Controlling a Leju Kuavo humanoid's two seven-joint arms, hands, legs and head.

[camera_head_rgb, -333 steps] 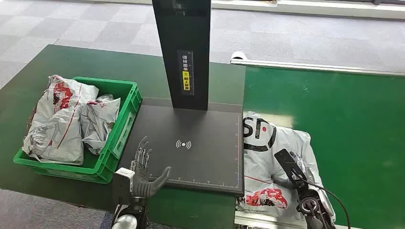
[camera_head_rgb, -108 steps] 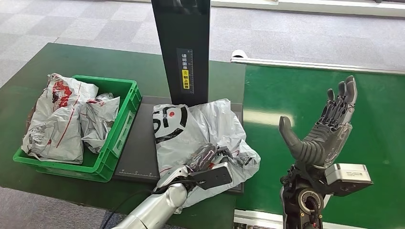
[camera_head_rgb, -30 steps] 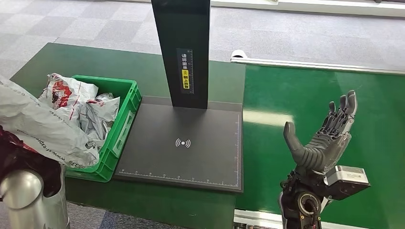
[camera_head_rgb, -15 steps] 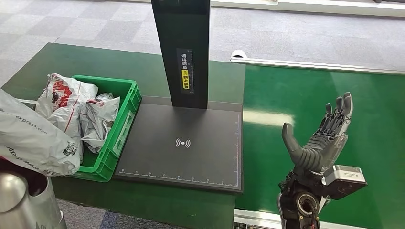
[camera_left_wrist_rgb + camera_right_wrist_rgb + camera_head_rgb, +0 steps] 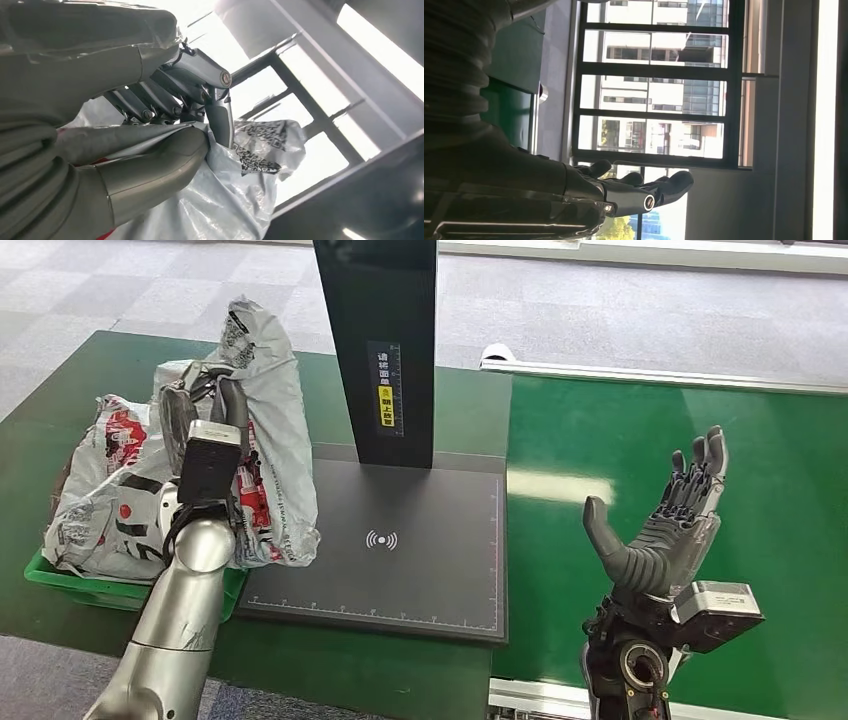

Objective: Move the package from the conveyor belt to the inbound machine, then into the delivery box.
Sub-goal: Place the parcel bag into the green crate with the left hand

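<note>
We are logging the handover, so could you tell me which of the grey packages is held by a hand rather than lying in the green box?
The upright package gripped by the left hand above the green box; the other packages lie inside.

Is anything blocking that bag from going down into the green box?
Partly. The left hand holds the package above the green box, but two other packages already fill most of it, so it would land on top of them.
</note>
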